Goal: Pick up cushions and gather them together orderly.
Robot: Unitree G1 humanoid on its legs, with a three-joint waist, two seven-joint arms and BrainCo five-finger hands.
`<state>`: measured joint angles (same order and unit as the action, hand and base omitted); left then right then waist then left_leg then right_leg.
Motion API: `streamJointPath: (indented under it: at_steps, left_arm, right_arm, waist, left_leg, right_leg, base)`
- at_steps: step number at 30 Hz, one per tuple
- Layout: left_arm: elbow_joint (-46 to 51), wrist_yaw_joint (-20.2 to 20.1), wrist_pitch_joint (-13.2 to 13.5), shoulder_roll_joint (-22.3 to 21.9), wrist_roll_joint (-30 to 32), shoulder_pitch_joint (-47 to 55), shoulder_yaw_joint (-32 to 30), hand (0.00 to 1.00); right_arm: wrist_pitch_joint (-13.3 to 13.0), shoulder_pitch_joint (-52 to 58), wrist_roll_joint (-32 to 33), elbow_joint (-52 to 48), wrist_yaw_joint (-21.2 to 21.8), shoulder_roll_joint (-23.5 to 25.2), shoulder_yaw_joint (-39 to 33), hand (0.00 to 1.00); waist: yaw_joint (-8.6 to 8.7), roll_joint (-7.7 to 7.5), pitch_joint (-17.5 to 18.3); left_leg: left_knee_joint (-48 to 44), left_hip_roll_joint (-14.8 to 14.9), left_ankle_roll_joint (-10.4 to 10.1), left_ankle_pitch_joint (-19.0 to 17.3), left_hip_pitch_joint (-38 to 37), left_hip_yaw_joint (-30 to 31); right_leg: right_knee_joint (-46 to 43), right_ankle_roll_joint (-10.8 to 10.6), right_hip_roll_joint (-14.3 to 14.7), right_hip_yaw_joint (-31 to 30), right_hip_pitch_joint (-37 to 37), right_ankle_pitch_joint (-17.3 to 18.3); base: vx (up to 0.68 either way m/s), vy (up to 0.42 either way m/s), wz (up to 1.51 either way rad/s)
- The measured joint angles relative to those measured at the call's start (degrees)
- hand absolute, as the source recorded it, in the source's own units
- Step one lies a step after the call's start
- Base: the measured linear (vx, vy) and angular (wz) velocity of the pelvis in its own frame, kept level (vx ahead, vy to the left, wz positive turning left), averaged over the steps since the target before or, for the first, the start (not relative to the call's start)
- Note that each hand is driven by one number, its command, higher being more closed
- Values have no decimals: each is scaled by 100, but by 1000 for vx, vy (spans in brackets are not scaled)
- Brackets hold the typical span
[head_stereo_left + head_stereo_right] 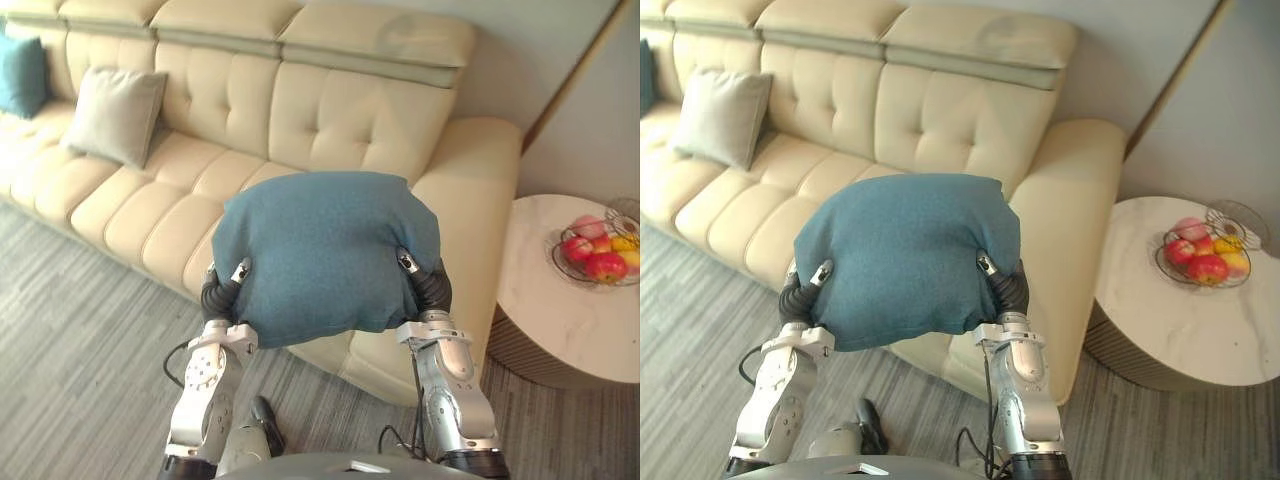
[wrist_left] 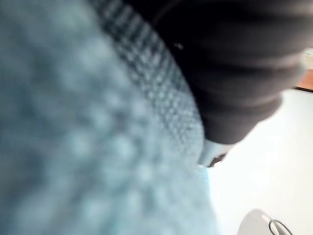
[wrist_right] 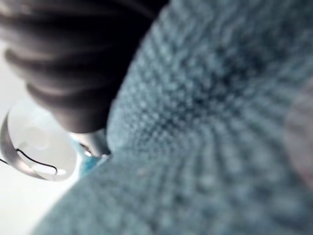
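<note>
Spanning left-right, the teal cushion [image 1: 325,250] rides between left hand [image 1: 216,296] and right hand [image 1: 433,286]; their grip I cannot tell.

Teal cushion [image 2: 88,147] sits v. close, fabric blurred over most of it, w/ a clear knit weave along the edge nearest the left hand [image 2: 234,73]. Hand's dark ribbed cover lies right against that edge, touching the cloth. Past cushion & cover: a bright pale surface [image 2: 274,171], no detail. On it, a small round pale shape [image 2: 259,223] w/ a thin dark loop, can't tell what. Thin orange-brown strip [image 2: 305,87] beside the cover.
</note>
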<state>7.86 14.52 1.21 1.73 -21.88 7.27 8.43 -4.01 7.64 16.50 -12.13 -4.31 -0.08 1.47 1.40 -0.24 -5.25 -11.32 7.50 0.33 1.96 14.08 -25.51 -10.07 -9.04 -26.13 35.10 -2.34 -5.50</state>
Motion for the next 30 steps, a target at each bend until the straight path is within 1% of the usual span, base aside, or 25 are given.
streamJointPath:
  at_steps: [2, 3, 4, 5, 6, 7, 8, 9, 10, 11, 13, 14, 15, 16, 18, 19, 20, 21, 23, 24, 25, 26, 27, 28, 30]
  left_arm:
    - [-164, -19, 0, 34, 10, -9, 1, 100]
    - [-279, -26, 0, 45, 18, -4, -3, 100]
    - [-347, -32, 0, 48, 21, 1, -48, 100]
    - [-350, -34, 0, 54, 24, 2, -85, 100]
    - [-356, -35, 0, 63, 32, 3, -157, 100]
    - [-395, -35, 0, 66, 76, 0, -184, 100]
    - [-445, -39, 0, 64, 73, 43, -176, 100]
    - [-502, -84, 0, 64, 73, 78, -166, 100]
    - [-523, -118, -1, 64, 73, 92, -161, 100]
    - [-527, -165, -1, 58, 74, 88, -138, 100]
    - [-524, -223, -1, 49, 84, 58, -108, 100]
    - [-523, -226, -3, 51, 94, 60, -108, 100]
    - [-509, -245, -5, 51, 161, 59, -98, 100]
    - [-506, -257, -13, 48, 197, 62, -28, 100]
    - [-506, -262, -36, 20, 202, 80, 85, 100]
    - [-506, -279, -54, -24, 238, 84, 112, 100]
    - [-506, -300, -66, -58, 243, 94, 139, 100]
    - [-505, -322, -70, -67, 243, 98, 156, 100]
    - [-498, -372, -71, -84, 235, 119, 181, 100]
    - [-487, -391, -70, -130, 221, 159, 179, 100]
    - [-474, -398, -69, -149, 217, 184, 178, 100]
    - [-389, -425, -65, -200, 163, 332, 155, 100]
    - [-356, -446, -58, -247, 111, 409, 125, 100]
    - [-339, -451, -56, -285, 60, 455, 128, 100]
    - [-284, -483, -56, -362, 55, 522, 129, 100]
  right_arm:
    - [3, 58, -11, 30, -4, 124, -11, 100]
    - [2, 54, -12, 124, -5, 143, 2, 100]
    - [2, 21, -11, 314, -5, 140, 12, 100]
    - [2, -25, -9, 431, -6, 139, 11, 100]
    - [8, -68, -6, 590, -15, 142, 8, 100]
    - [40, -62, -5, 664, -20, 174, 0, 100]
    - [51, -16, 5, 660, -14, 203, -7, 100]
    - [50, 18, 16, 658, 3, 208, -12, 100]
    - [48, 21, 63, 655, 4, 220, -12, 100]
    - [43, 21, 165, 644, 4, 168, -12, 100]
    - [42, -11, 171, 635, 0, 166, -57, 100]
    - [42, -11, 178, 634, 1, 164, -48, 100]
    - [42, -11, 238, 623, 1, 164, -34, 100]
    - [42, -6, 340, 578, -2, 146, -62, 100]
    - [42, 36, 412, 434, -11, 100, -103, 100]
    - [41, 123, 417, 255, -12, 101, -122, 100]
    - [38, 228, 460, 90, -14, 109, -122, 100]
    - [38, 287, 463, 18, -17, 110, -124, 100]
    - [37, 437, 462, -233, -24, 105, -124, 100]
    - [35, 541, 462, -414, -20, 95, -104, 100]
    - [35, 572, 462, -466, -21, 85, -96, 100]
    - [35, 627, 462, -549, -19, 17, -35, 100]
    - [36, 645, 463, -597, -20, -56, 8, 100]
    - [36, 667, 463, -664, -23, -77, 12, 100]
    - [36, 757, 464, -834, -26, -74, 15, 100]
  waist:
    - [-5, -72, -5]
    - [-8, -73, -6]
    - [-34, -84, -15]
    - [-24, -68, -28]
    - [23, -58, -52]
    - [90, -50, -102]
    - [173, -52, -181]
    - [243, -55, -186]
    - [295, -77, -182]
    - [393, -140, -150]
    - [444, -128, -162]
    - [451, -118, -159]
    - [515, -112, -158]
    - [585, -116, -158]
    - [640, -100, -159]
    - [629, -53, -155]
    - [645, 30, -156]
    - [665, 53, -142]
    - [672, 52, -141]
    - [658, 60, -146]
    - [647, 78, -156]
    - [578, 147, -150]
    - [515, 184, -131]
    - [439, 218, -116]
    - [378, 211, -120]
  left_leg:
    - [-108, -161, 174, -170, -22, 14]
    - [-175, -223, 273, -295, -65, -31]
    - [-140, -297, 402, -395, -173, -137]
    - [-121, -296, 466, -446, -202, -169]
    - [-99, -298, 576, -533, -253, -144]
    - [-18, -303, 584, -570, -367, -117]
    - [148, -339, 593, -572, -607, -85]
    - [315, -425, 592, -571, -756, -77]
    - [422, -484, 591, -570, -838, -125]
    - [596, -648, 577, -561, -927, -163]
    - [752, -777, 579, -563, -1009, -347]
    - [863, -816, 578, -563, -1069, -408]
    - [964, -879, 570, -560, -1143, -440]
    - [978, -951, 559, -575, -1193, -427]
    - [1033, -1037, 498, -668, -1330, -421]
    - [1027, -1031, 398, -736, -1421, -427]
    - [992, -955, 271, -792, -1538, -426]
    - [938, -920, 225, -791, -1574, -422]
    - [358, -769, -26, -955, -1558, -466]
    - [-697, -518, -86, -1137, -1307, -489]
    - [-1117, -390, -74, -1179, -1206, -519]
    - [-2283, -1, -100, -1175, -957, -624]
    - [-3005, 257, -116, -1143, -773, -615]
    - [-3477, 554, -87, -1303, -593, -618]
    - [-3481, 934, -8, -1559, -506, -598]
  right_leg:
    - [-293, 53, -248, -70, 89, -427]
    - [-595, 227, -404, -269, 290, -732]
    - [-1041, 784, -593, -508, 629, -1113]
    - [-1308, 1077, -620, -682, 837, -1070]
    - [-1821, 1134, -473, -1089, 1151, -579]
    - [-2258, 939, -47, -1677, 1356, 172]
    - [-2564, 729, 687, -2310, 1470, 1014]
    - [-2513, 607, 1129, -2484, 1511, 1336]
    - [-2395, 602, 1340, -2476, 1544, 1462]
    - [-2012, 658, 1623, -2317, 1633, 1523]
    - [-1477, 757, 1915, -1803, 1905, 1457]
    - [-1185, 813, 2031, -1649, 1953, 1371]
    - [-617, 885, 2206, -1465, 1939, 1120]
    - [-336, 1094, 2254, -1438, 1953, 871]
    - [-256, 1346, 2216, -1428, 1864, 584]
    - [-277, 1436, 2201, -1374, 1771, 494]
    - [-320, 1408, 2235, -1283, 1638, 576]
    - [-338, 1402, 2240, -1248, 1597, 627]
    - [-272, 1387, 2248, -1238, 1355, 738]
    - [-96, 1338, 2267, -1280, 1100, 770]
    - [-29, 1336, 2296, -1317, 1006, 771]
    - [143, 1339, 2412, -1524, 758, 771]
    - [262, 1353, 2474, -1722, 623, 782]
    - [333, 1360, 2514, -1938, 531, 788]
    - [404, 1352, 2531, -2426, 423, 885]
  base:
    - [85, 313, 23]
    - [106, 373, -14]
    - [95, 314, -30]
    - [97, 276, -36]
    - [85, 207, -17]
    - [81, 198, -3]
    - [52, 132, 13]
    - [45, 123, 16]
    - [56, 117, 20]
    - [95, 114, 15]
    - [105, 50, -13]
    - [129, 0, -27]
    - [185, -24, -5]
    - [241, -57, 9]
    - [250, -74, 3]
    - [339, -116, -5]
    - [281, -99, 2]
    - [320, -109, 10]
    - [314, -135, -2]
    - [322, -172, -18]
    - [285, -143, -54]
    - [272, -73, -77]
    - [264, -4, -112]
    - [226, 32, -97]
    - [218, 102, -113]
